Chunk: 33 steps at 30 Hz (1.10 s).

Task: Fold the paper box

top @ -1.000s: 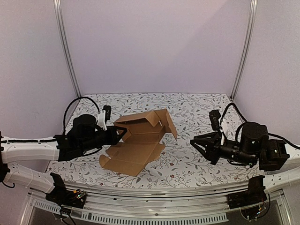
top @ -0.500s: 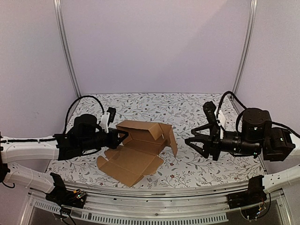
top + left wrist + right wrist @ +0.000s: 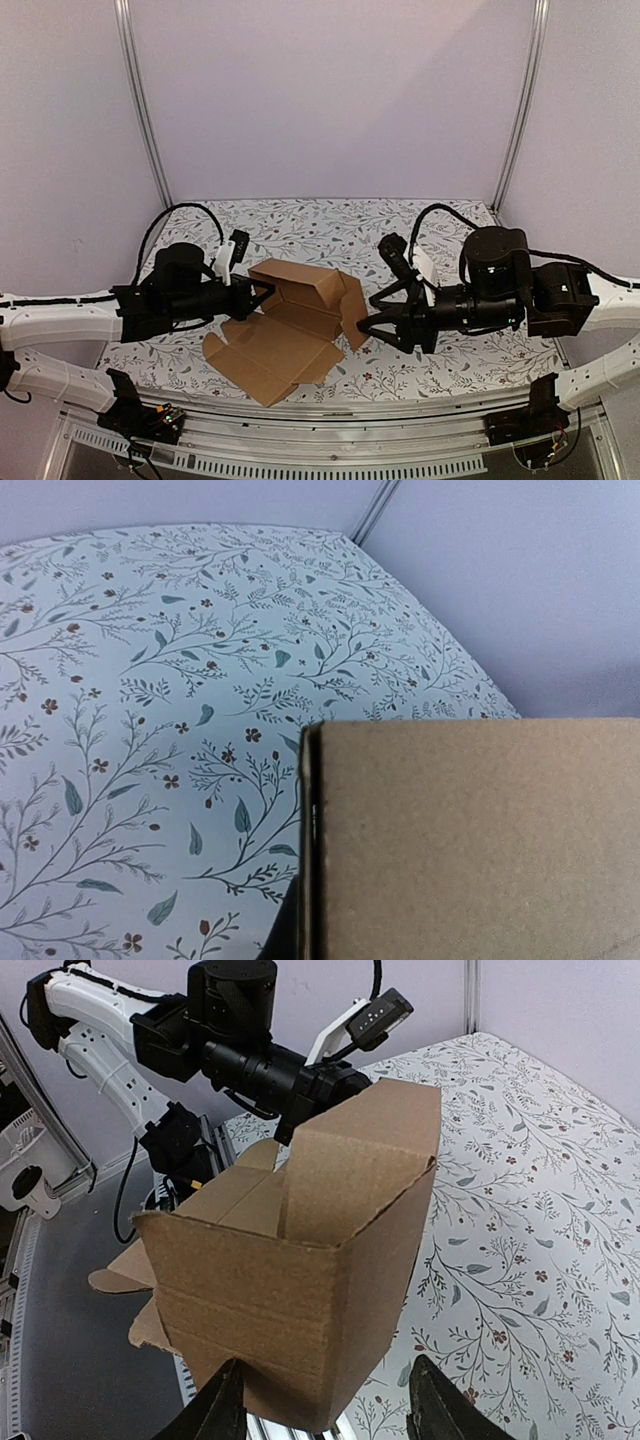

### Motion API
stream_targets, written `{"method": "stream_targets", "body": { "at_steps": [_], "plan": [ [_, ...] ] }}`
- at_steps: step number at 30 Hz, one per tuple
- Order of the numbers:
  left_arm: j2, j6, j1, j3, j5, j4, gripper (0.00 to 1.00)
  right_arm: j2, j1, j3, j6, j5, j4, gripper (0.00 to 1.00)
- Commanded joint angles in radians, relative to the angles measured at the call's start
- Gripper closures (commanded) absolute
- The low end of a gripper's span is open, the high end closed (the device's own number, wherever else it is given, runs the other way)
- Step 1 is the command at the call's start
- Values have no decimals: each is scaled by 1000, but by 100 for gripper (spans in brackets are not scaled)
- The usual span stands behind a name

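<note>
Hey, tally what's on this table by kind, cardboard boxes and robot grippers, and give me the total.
paper box: 1
grippers: 2 (left gripper, right gripper)
total: 3

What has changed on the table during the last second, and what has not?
The right gripper swung left across the table to the paper box and opened wider; its fingers now flank the box's right end, not closed. The box turned slightly, its flat flap sliding nearer the front edge. The left gripper stayed shut on the box's left wall, barely moving.
</note>
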Motion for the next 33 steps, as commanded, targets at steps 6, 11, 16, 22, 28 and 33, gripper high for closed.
{"method": "stream_targets", "body": {
  "at_steps": [6, 11, 16, 22, 28, 33],
  "plan": [
    [-17, 23, 13, -9, 4, 1, 100, 65, 3, 52, 27, -71, 63, 45],
    [-20, 25, 11, -13, -23, 1, 100, 105, 4, 71, 27, -83, 73, 45],
    [-17, 17, 11, -6, -43, -12, 100, 152, 4, 91, 22, -84, 73, 45],
    [-23, -2, 10, 6, -110, -49, 100, 204, 4, 118, 29, -44, 71, 46],
    [-19, -22, 10, 25, -185, -107, 100, 270, 5, 170, 42, 120, 21, 46],
    [2, -51, 9, 40, -222, -147, 100, 342, 5, 211, 55, 232, 0, 46]
  ]
}}
